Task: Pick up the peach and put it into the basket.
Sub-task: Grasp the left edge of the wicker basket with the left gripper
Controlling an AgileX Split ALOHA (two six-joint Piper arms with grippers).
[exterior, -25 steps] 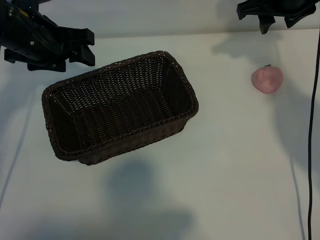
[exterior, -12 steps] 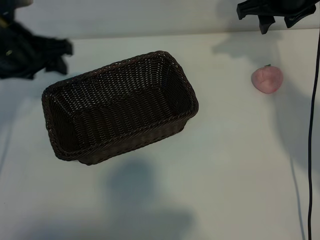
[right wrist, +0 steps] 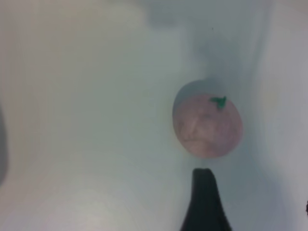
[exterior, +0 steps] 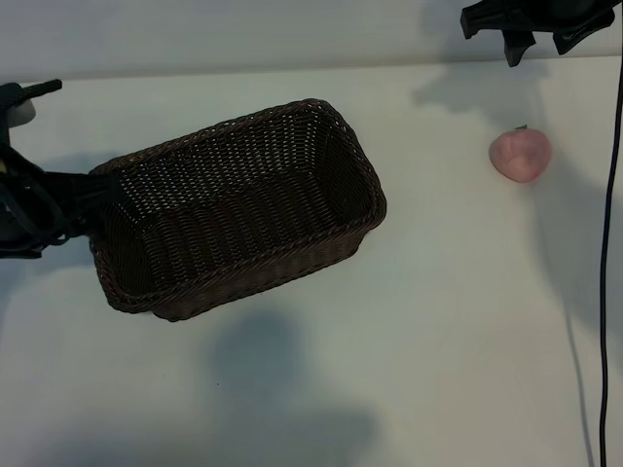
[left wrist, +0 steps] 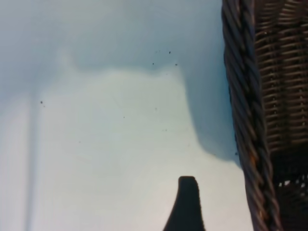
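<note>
The peach, small and pale pink, lies on the white table at the right, well apart from the basket. The basket is dark brown wicker, left of centre, and holds nothing. My right gripper hangs open at the back right, above and behind the peach. In the right wrist view the peach sits just beyond one dark finger. My left gripper is low at the basket's left end, open and holding nothing. In the left wrist view, one finger stands beside the braided rim.
A black cable runs down the table's right edge. Bare white table spreads in front of the basket and between basket and peach.
My left arm has swung from the back left corner forward and down to the basket's left end. The right arm, peach and basket have not moved.
</note>
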